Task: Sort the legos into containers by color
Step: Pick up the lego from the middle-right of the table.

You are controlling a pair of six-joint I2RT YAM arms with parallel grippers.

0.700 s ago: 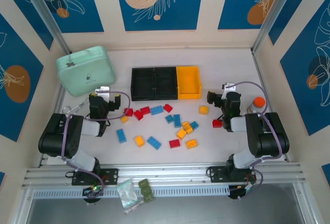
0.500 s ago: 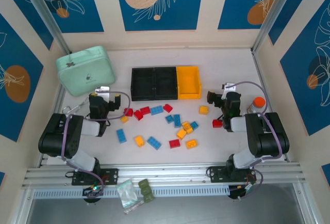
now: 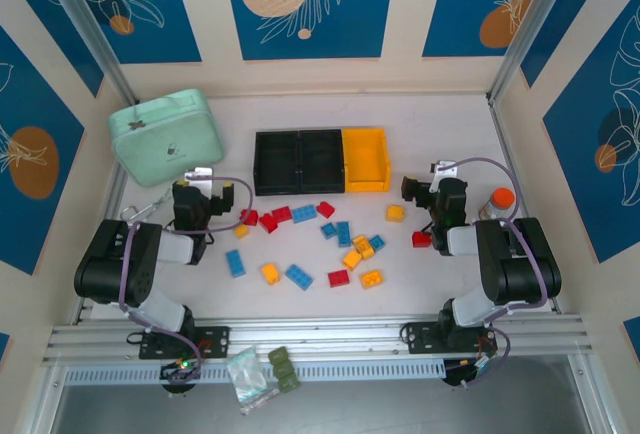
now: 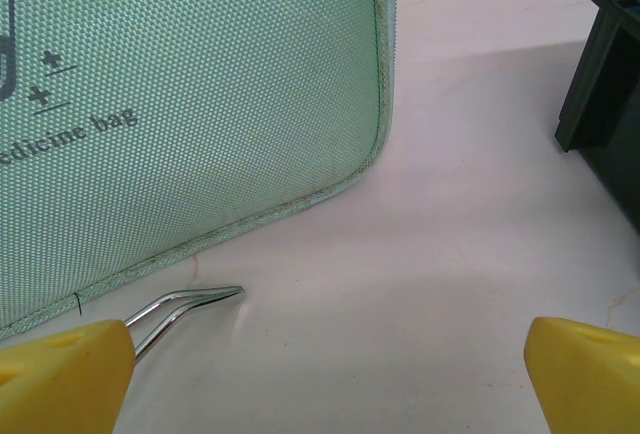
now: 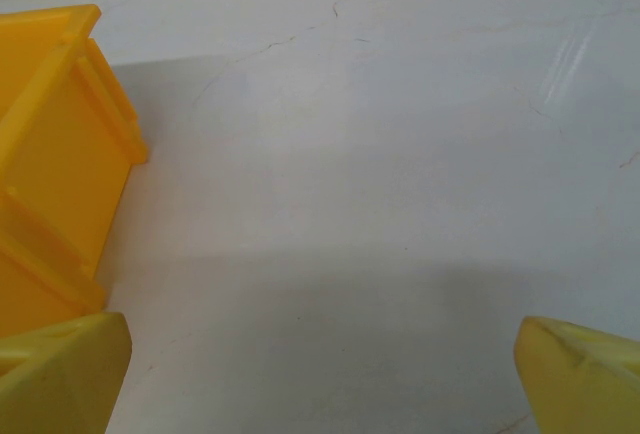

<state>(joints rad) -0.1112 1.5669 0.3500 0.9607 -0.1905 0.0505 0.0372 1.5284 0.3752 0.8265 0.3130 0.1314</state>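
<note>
three bins bare, legos loose on the table

top external: the containers [image 3: 321,138] stand in a joined row at the middle of the table [image 3: 450,124], two black bins on the left and a yellow-orange bin [image 3: 366,136] on the right. the floors of all three show bare. the legos [image 3: 298,276] lie scattered on the table in front of the row, red, blue and yellow-orange mixed, well apart from the bin walls. a red brick [image 3: 422,239] lies just beside the right arm [image 3: 505,259]. a mint-green case [image 3: 165,136] lies left of the bins, ahead of the left arm [image 3: 125,264]. both arms rest folded low at the table's sides.

left wrist: the left jaws stand wide apart and hold nothing; their yellow fingertips [image 4: 60,374] sit at the lower corners. between them is bare table. the mint-green case lies ahead on the left, with a bent metal tool tip [image 4: 190,304] just below its edge. a corner of a black bin [image 4: 600,84] shows at the right.

right wrist: the right jaws stand wide apart too, holding nothing, yellow fingertips [image 5: 60,374] at the lower corners. the outer wall of the yellow-orange bin rises at the left, apart from the fingertips.
</note>
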